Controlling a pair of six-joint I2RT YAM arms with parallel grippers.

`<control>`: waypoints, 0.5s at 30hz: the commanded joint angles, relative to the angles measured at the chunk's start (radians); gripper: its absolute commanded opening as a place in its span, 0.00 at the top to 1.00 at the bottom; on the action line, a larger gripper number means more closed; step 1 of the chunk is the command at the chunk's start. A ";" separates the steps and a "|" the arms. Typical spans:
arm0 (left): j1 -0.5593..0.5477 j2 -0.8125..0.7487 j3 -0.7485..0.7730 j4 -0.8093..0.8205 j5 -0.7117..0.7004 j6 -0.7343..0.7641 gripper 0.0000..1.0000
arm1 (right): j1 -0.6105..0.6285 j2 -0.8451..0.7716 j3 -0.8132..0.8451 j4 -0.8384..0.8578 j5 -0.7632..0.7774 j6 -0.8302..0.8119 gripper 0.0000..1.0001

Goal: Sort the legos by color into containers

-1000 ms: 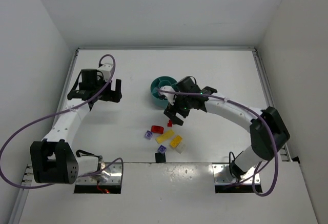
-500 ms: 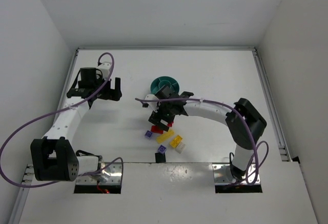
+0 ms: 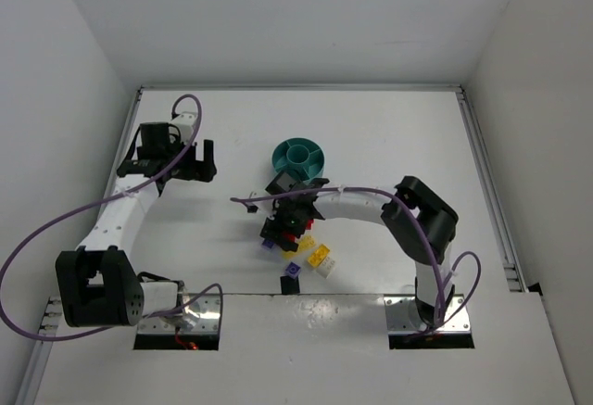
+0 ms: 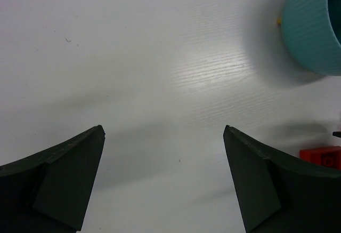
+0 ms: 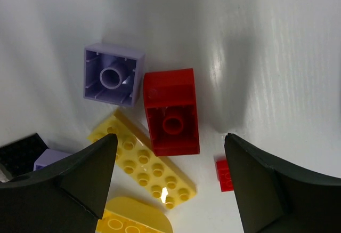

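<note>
The legos lie in a loose cluster in front of the teal dish, whose compartments are the containers. My right gripper hovers open over this cluster. In the right wrist view an upturned red brick lies between and just beyond its fingertips, touching neither. An upturned purple brick lies to its left, a flat yellow plate below it, a rounded yellow brick at the bottom edge and a tiny red piece by the right finger. My left gripper stands open and empty over bare table.
The left wrist view shows the dish's outer wall at top right and a red brick at the right edge. A black piece and a purple brick lie near the table's front edge. White walls enclose the table.
My right arm has swung from beside the dish leftward and toward the front, and its gripper now hangs over the brick cluster. The left arm has barely moved.
</note>
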 commanded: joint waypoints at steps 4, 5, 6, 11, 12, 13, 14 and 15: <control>0.027 -0.003 -0.014 0.014 0.016 0.014 0.00 | 0.006 0.039 0.035 0.078 0.042 0.029 0.20; 0.027 -0.003 -0.014 0.014 0.016 0.014 0.00 | 0.006 0.039 0.035 0.078 0.042 0.029 0.20; 0.027 -0.003 -0.024 0.023 0.016 0.014 0.00 | 0.006 0.053 0.046 0.078 0.042 0.029 0.20; 0.036 -0.003 -0.042 0.023 0.027 0.023 0.00 | 0.006 0.073 0.092 0.055 0.000 0.040 0.21; 0.036 -0.003 -0.042 0.023 0.027 0.034 0.00 | 0.006 0.073 0.092 0.044 -0.010 0.040 0.23; 0.036 -0.012 -0.051 0.023 0.027 0.034 0.00 | 0.006 0.073 0.101 0.044 -0.020 0.040 0.23; 0.036 -0.012 -0.051 0.023 0.027 0.034 0.00 | 0.006 0.073 0.101 0.032 -0.045 0.040 0.25; 0.046 -0.012 -0.060 0.023 0.027 0.043 0.00 | 0.006 0.062 0.101 0.032 -0.054 0.031 0.26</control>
